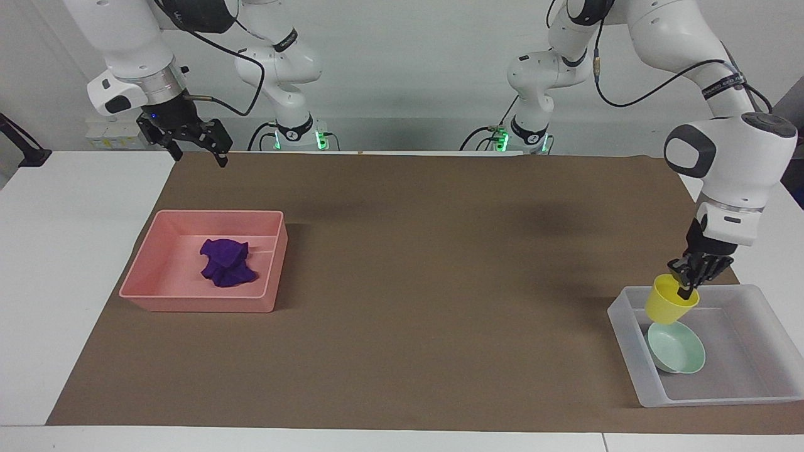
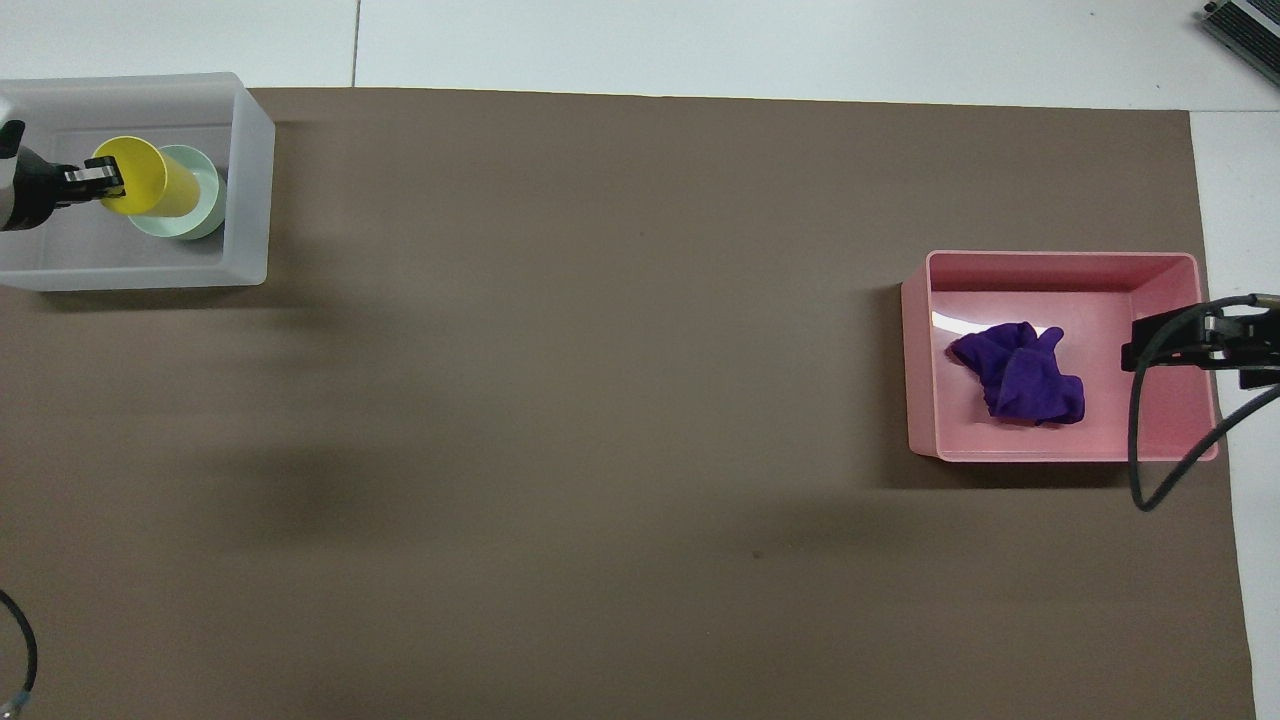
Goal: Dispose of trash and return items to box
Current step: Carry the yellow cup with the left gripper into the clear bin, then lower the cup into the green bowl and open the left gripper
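My left gripper [image 1: 686, 290] is shut on the rim of the yellow cup [image 1: 669, 307] and holds it tilted in the air over the translucent box [image 1: 625, 342]. The cup hangs just above the mint-green bowl [image 1: 681, 355], which lies in the box. In the overhead view the left gripper [image 2: 100, 178] and cup [image 2: 150, 185] cover part of the bowl [image 2: 205, 200] inside the box [image 2: 250, 190]. The purple cloth [image 1: 226, 262] lies in the pink bin [image 1: 201, 306]. My right gripper [image 1: 198, 154] is open and empty, and waits high in the air.
A brown mat [image 1: 402, 282] covers most of the white table. In the overhead view the pink bin [image 2: 1060, 262] holds the cloth [image 2: 1020, 375], and the right gripper [image 2: 1200, 338] with its cable hangs over the bin's end wall.
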Tool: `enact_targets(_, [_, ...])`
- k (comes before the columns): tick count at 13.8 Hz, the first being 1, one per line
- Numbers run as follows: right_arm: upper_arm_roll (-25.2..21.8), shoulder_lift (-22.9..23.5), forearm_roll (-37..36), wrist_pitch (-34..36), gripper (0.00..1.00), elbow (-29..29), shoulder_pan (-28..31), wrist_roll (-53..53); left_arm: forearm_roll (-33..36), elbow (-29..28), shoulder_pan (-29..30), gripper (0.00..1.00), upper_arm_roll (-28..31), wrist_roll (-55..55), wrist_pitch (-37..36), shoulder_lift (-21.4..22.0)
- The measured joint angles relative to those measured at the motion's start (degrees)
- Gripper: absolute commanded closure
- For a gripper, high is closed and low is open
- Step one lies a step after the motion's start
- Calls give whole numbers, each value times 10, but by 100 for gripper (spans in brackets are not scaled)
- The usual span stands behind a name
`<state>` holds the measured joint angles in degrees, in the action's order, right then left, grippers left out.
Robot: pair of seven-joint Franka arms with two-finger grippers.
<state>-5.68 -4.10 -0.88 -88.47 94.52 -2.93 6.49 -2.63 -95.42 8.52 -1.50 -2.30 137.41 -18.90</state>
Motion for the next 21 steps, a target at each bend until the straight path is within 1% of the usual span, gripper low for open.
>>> enact_targets(2, [1, 0, 0, 0, 0, 2, -2, -9, 0, 53, 11, 100, 0, 0, -11, -55])
enact_targets(4, [1, -1, 0, 0, 0, 3, -3, -22, 0, 84, 23, 100, -1, 0, -13, -98])
enact_targets(6, [1, -1, 0, 0, 0, 3, -3, -25, -6, 93, 31, 100, -2, 0, -13, -121])
enact_targets(8, [1, -1, 0, 0, 0, 5, -3, -25, -19, 93, 31, 100, -3, 1, -12, -131])
enact_targets(9, [1, -2, 0, 0, 0, 6, -3, -25, -23, 92, 31, 80, -4, 1, -11, -134])
enact_targets(10, [1, -2, 0, 0, 0, 8, -3, -25, -25, 92, 31, 33, -5, 1, -11, -135])
enact_targets(11, [1, -3, 0, 0, 0, 10, -3, -25, -26, 93, 31, 0, -6, 1, -11, -134])
enact_targets(14, [1, -6, 0, -2, 0, 15, -3, -25, -26, 94, 31, 0, -6, 9, -12, -133])
enact_targets(16, [1, -7, 0, -3, 0, 16, -3, -25, -26, 97, 29, 0, -9, 37, -16, -121])
enact_targets(18, [1, -7, 0, -4, 0, 16, -2, -25, -26, 97, 22, 0, -11, 59, -49, -92])
enact_targets(21, [1, -7, 0, -4, 0, 16, 0, -25, -26, 94, -8, 0, -13, 65, -133, -31])
